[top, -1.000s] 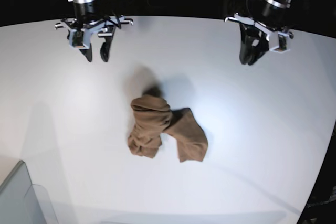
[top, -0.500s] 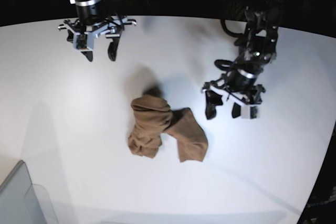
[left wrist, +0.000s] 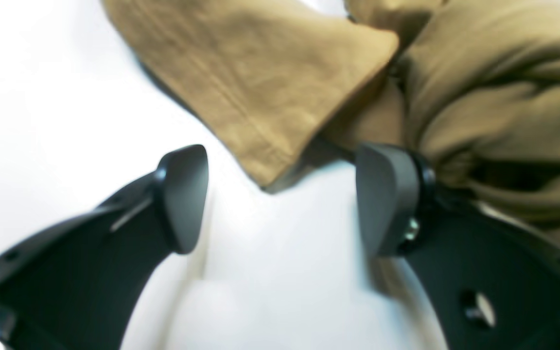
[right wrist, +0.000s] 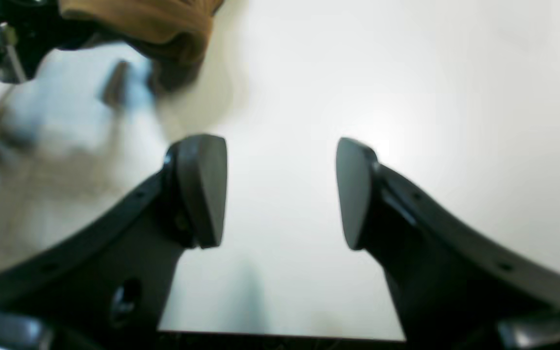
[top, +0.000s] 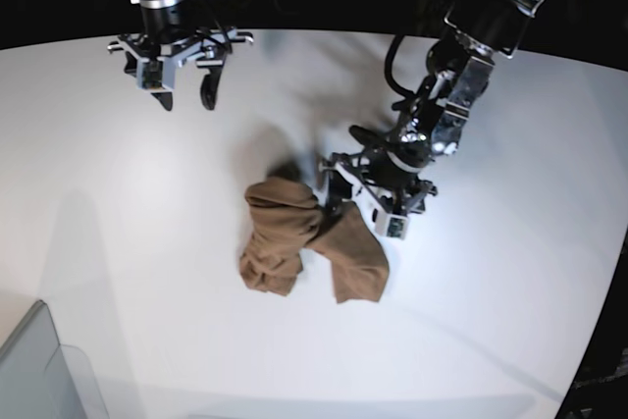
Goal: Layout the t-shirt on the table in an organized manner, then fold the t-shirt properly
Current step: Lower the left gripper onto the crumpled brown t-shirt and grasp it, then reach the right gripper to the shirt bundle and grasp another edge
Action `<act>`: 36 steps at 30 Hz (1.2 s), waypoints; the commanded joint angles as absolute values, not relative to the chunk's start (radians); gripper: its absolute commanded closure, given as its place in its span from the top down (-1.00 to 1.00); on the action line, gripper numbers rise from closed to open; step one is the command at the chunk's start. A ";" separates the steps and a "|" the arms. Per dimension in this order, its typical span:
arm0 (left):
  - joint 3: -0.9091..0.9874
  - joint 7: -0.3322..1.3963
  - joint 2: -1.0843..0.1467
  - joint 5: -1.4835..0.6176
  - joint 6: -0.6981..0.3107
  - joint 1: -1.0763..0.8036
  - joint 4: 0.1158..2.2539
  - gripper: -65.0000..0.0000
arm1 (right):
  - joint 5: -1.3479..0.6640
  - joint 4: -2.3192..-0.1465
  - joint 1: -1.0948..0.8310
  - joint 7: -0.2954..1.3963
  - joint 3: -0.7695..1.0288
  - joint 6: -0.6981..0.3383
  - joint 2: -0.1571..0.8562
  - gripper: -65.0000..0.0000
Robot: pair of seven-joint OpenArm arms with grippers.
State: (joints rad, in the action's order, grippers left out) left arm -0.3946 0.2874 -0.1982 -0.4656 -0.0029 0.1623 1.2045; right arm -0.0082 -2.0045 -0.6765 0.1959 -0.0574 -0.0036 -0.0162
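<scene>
Shirt [top: 304, 247] lies bunched mid-table [top: 510, 272], a flat flap toward the front. Left gripper [top: 365, 199] is reached down low at the shirt's far edge, jaws spread wide, empty, cloth just ahead of them. Further back, right gripper [top: 183, 93] hangs above bare table, jaws apart, holding nothing.
</scene>
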 commanded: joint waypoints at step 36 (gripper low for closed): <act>-0.150 0.202 -0.367 -0.470 -0.004 -0.168 1.630 -0.98 | -0.007 -2.022 -0.489 0.170 -0.150 -0.005 -0.015 0.12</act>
